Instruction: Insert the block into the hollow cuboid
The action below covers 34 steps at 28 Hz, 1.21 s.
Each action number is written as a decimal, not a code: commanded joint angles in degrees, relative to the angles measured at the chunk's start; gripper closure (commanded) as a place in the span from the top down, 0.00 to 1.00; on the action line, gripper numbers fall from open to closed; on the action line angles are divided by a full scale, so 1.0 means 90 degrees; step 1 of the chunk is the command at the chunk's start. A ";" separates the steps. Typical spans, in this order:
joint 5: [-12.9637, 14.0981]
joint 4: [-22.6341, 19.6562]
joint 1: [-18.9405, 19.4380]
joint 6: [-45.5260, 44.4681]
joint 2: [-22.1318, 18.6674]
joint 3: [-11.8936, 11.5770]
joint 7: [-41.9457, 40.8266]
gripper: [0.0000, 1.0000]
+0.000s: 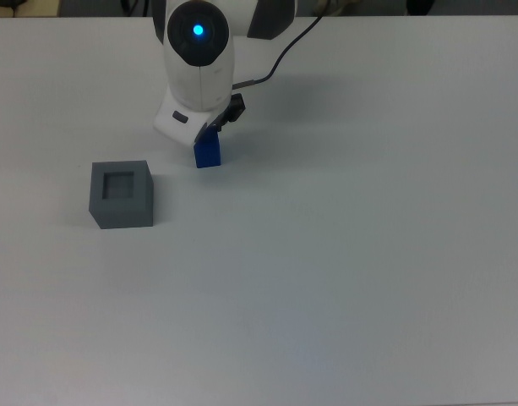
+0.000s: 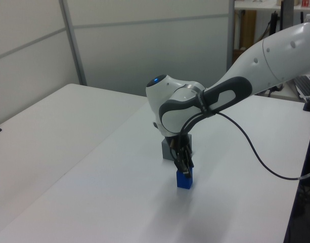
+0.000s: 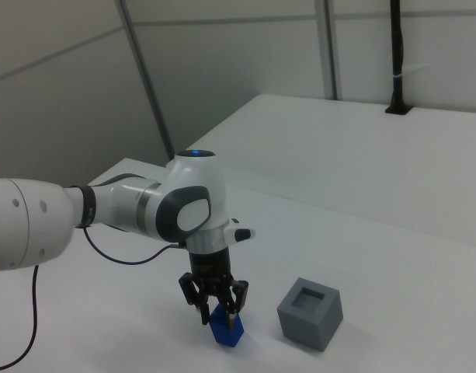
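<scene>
Pincer (image 3: 219,309) grips the block (image 3: 226,329), fingers in sight in the right view, hidden in the top view.

A white table (image 1: 368,279) (matte, plain) fronts grey wall panels (image 2: 144,45) behind it

The arm's white head (image 1: 199,63) hides the gripper and the block's (image 1: 208,154) top in the top view.

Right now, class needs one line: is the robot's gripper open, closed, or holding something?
Gripper: holding something, fingers closed on the top of the blue block, which stands on the table; not lifted.
</scene>
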 commanded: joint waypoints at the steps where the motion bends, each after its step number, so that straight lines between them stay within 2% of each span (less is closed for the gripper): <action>1: -0.0117 0.0080 0.0059 -0.0123 0.0057 -0.0002 0.0049 0.00; 6: -0.0107 0.0334 0.0040 -0.0201 -0.0021 -0.0011 0.0069 0.00; 10: -0.0058 0.0909 -0.0077 -0.0455 -0.0040 -0.0060 0.0049 0.00; 12: -0.0058 0.1192 -0.0223 -0.0504 -0.0040 -0.0080 0.0049 0.00; 18: -0.0019 0.1661 -0.0672 -0.0485 -0.0001 -0.0090 -0.0320 0.00; 25: 0.0040 0.1750 -0.1190 -0.0406 0.0028 -0.0090 -0.1122 0.00; 34: 0.0011 0.1750 -0.1366 -0.0074 0.0194 -0.0090 -0.1240 0.00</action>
